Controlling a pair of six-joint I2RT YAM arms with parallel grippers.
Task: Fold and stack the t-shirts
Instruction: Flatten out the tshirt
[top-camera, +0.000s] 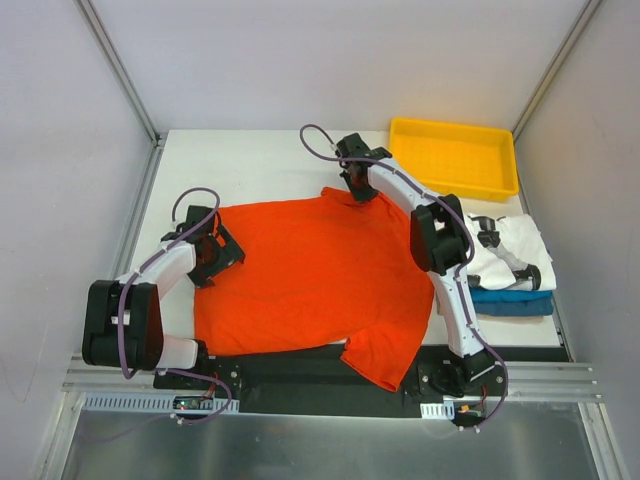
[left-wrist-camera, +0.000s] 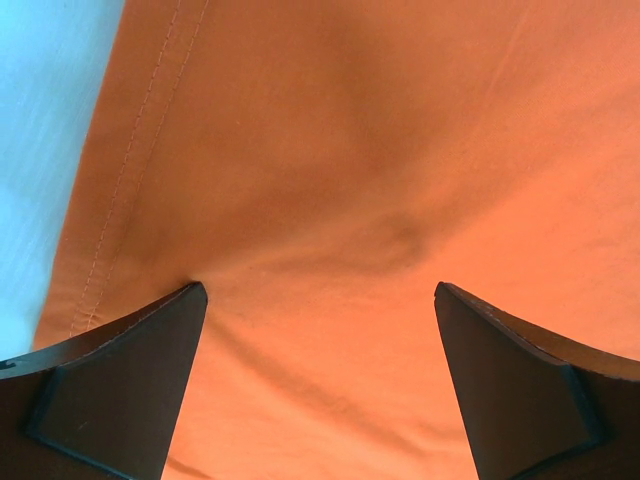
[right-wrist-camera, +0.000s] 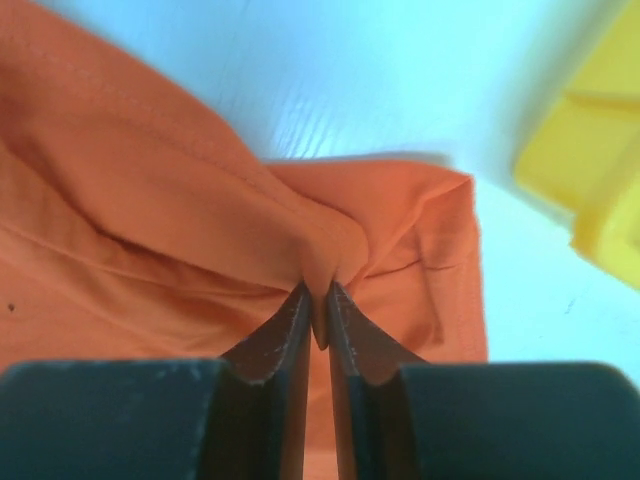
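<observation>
orange t-shirt lies flat, mostly spread, at the centre of the table. 1 sleeve hangs off the near edge at 5 o'clock, over the black base rail. Its far corner at 1 o'clock is bunched up into a peak. right gripper is at that corner; in the wrist view its jaws are pinched tight on a ridge of orange cloth, with only a thin fold between the fingers. left gripper sits at the shirt's 9 o'clock edge. In its wrist view the jaws are wide apart, holding nothing, above flat cloth with the stitched hem running along the left side. Can't tell if the fingertips touch the fabric. At 3 o'clock from the orange shirt, 2 folded shirts are stacked at the table's right edge: white t-shirt on top of blue t-shirt. The right arm's forearm crosses over the white one's left side. yellow tray is in the far right corner at 1-2 o'clock, apart from the orange shirt and just beyond the stack.
</observation>
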